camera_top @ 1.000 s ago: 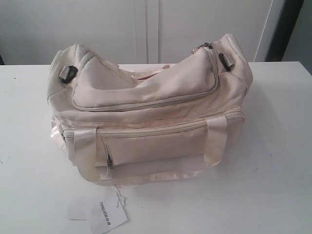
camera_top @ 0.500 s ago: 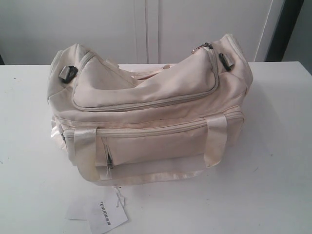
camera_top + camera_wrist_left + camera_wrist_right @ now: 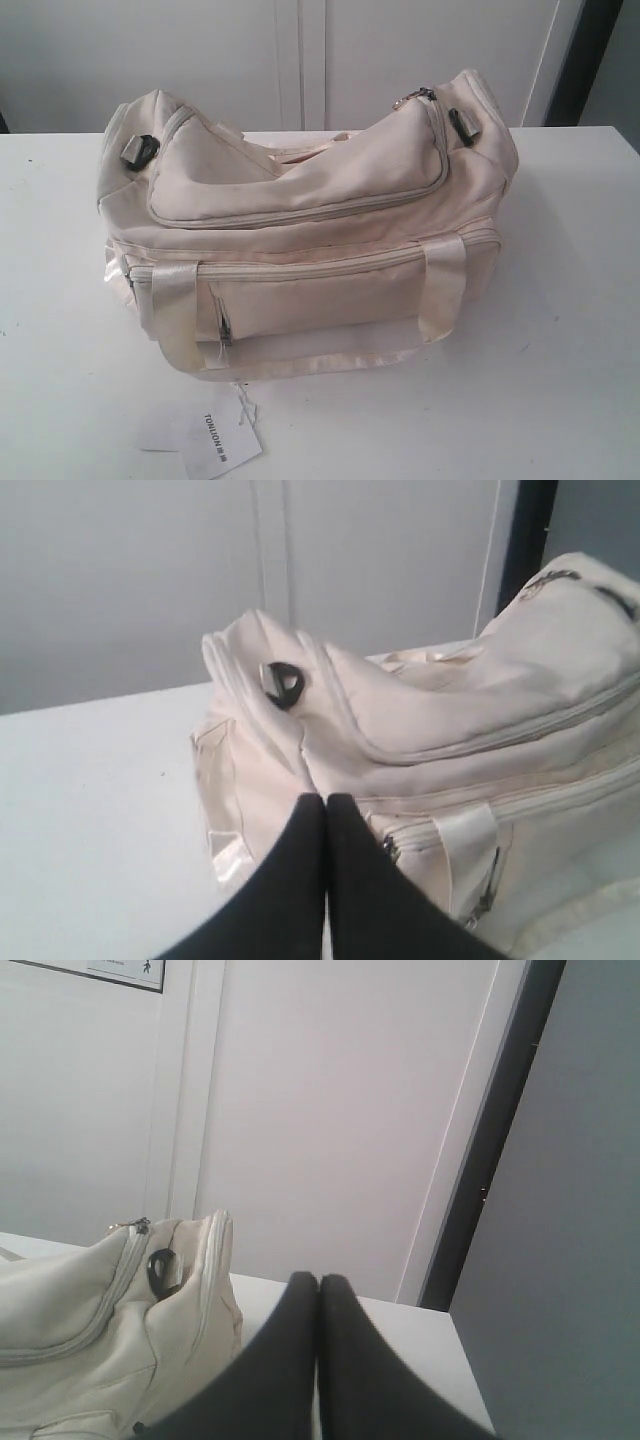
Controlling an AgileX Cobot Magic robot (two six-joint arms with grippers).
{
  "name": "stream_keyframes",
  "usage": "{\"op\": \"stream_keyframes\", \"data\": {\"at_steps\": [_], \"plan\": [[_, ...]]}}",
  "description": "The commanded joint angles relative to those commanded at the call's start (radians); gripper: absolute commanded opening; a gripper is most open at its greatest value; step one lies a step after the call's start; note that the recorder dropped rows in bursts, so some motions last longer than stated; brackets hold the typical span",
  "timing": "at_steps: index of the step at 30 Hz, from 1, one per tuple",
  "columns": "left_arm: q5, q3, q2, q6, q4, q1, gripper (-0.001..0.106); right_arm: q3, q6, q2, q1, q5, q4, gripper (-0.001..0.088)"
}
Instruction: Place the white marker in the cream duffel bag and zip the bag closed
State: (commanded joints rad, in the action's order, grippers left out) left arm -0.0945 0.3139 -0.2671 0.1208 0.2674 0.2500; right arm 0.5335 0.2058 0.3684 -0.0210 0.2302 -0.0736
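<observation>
**A:** Where is the white marker?

**B:** It shows in no view, so I cannot tell where it lies. The cream duffel bag stands in the middle of the counter. Its curved top zipper looks drawn shut along the run that shows, and the zipper pull sits high at the right end. The bag's inside is hidden.

**A:** And the arms?

**B:** Neither reaches into the exterior view. The left wrist view shows the left gripper with its two black fingers pressed together and nothing between them. It points at the bag's left end, below a dark clip. The right gripper is likewise pinched together and empty, beside the bag's right end. I cannot tell whether either one touches the fabric.

**A:** What is cut off?

**B:** Each wrist view catches only one end of the bag. The front pocket is seen whole only in the exterior view. A paper tag lies before the bag, and its lower part runs off the edge. Only part of its print can be read.
</observation>
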Motion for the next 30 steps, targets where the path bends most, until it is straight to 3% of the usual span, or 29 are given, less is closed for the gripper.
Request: {"op": "stream_keyframes", "data": {"at_steps": [2, 8, 13, 20, 30], "plan": [[0.027, -0.035, 0.0, -0.115, -0.1, 0.0, 0.0, 0.0, 0.0, 0.0, 0.0, 0.0, 0.0, 0.0], [0.053, -0.089, 0.039, -0.216, -0.187, -0.039, 0.0, 0.0, 0.0, 0.0, 0.0, 0.0, 0.0, 0.0], [0.07, -0.17, 0.114, -0.219, -0.176, -0.088, 0.0, 0.0, 0.0, 0.0, 0.0, 0.0, 0.0, 0.0], [0.063, -0.254, 0.193, -0.159, -0.176, -0.091, 0.0, 0.0, 0.0, 0.0, 0.0, 0.0, 0.0, 0.0], [-0.022, -0.272, 0.257, -0.09, -0.179, -0.091, 0.0, 0.0, 0.0, 0.0, 0.0, 0.0, 0.0, 0.0]]}}
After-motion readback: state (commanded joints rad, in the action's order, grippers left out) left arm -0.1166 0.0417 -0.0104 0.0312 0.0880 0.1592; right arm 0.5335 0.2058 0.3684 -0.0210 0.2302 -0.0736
